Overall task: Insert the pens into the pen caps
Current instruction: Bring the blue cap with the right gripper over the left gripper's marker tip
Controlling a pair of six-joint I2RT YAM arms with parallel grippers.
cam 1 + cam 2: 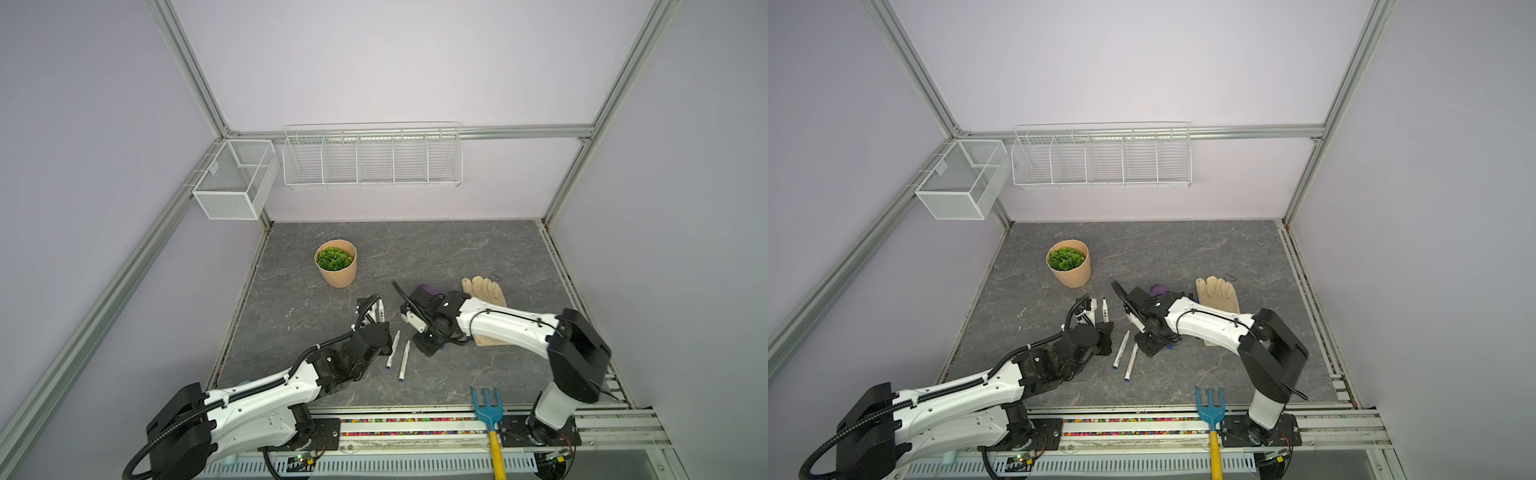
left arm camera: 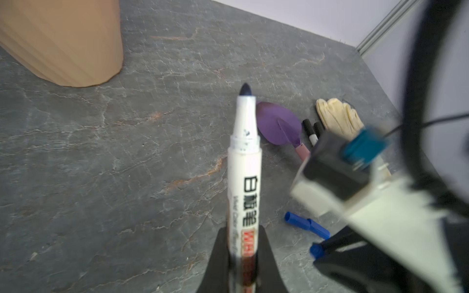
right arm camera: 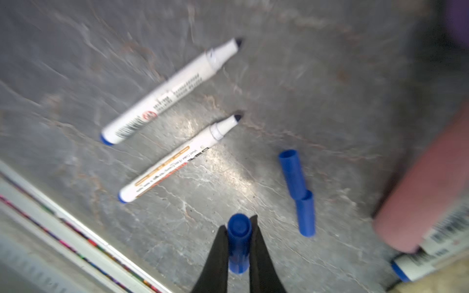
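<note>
Right wrist: blue cap (image 3: 238, 243) between fingers (image 3: 217, 261)

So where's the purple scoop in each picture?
Both top views: the purple trowel with a pink handle peeks out just left of the cream fabric glove.
Left wrist: trowel beyond the tip of the held white marker pen.
Right wrist: mostly its blurred pink handle.
Landmark: the glove, unclear in the right wrist view.

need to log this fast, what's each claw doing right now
Left claw: shut on an uncapped white marker pen.
Right claw: shut on a small blue plastic pen cap.
</note>
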